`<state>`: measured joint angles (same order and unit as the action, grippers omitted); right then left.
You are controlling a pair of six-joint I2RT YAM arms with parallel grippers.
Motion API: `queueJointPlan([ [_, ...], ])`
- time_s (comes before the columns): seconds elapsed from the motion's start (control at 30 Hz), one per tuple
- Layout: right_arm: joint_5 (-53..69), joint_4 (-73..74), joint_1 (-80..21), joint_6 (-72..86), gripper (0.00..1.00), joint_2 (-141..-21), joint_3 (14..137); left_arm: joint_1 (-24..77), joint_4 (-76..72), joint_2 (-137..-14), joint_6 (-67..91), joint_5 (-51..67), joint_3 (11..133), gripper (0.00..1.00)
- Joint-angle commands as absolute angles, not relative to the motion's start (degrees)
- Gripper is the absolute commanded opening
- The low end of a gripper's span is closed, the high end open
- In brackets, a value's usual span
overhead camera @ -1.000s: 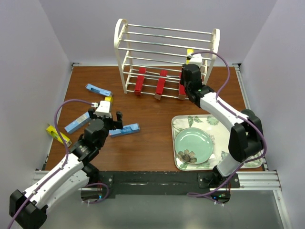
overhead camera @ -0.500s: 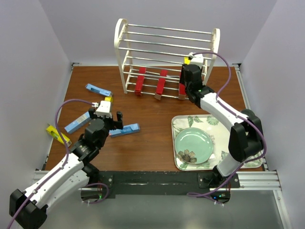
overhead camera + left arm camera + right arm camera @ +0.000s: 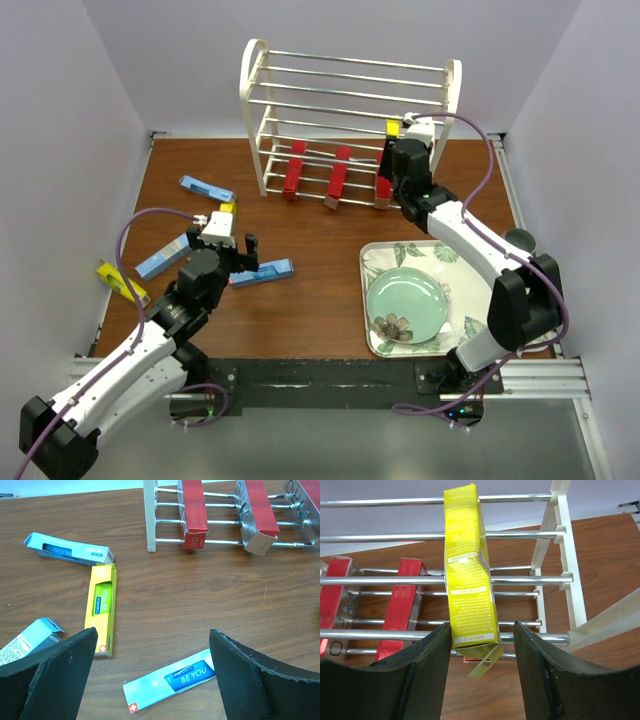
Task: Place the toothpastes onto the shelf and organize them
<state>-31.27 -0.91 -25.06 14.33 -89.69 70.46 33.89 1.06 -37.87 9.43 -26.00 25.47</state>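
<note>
Right gripper is open around the near end of a yellow toothpaste, whose long side points far across the shelf rungs, right of the red boxes. Left gripper is spread wide over a blue toothpaste on the counter.

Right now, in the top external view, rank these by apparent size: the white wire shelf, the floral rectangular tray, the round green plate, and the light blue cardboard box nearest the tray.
Largest to smallest:
1. white wire shelf
2. floral rectangular tray
3. round green plate
4. light blue cardboard box
</note>
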Motion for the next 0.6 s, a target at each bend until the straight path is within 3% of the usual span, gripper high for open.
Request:
queueJointPlan([
  [0.0,-29.9,-2.5,-24.8,15.6,0.56,-86.7,70.1,34.2,-0.9,-37.6,10.0,-26.4,25.3,0.99],
  [0.57,-27.6,-2.2,-24.8,17.5,0.56,-86.4,70.0,34.3,-0.9,-38.1,10.1,-26.3,25.4,0.99],
])
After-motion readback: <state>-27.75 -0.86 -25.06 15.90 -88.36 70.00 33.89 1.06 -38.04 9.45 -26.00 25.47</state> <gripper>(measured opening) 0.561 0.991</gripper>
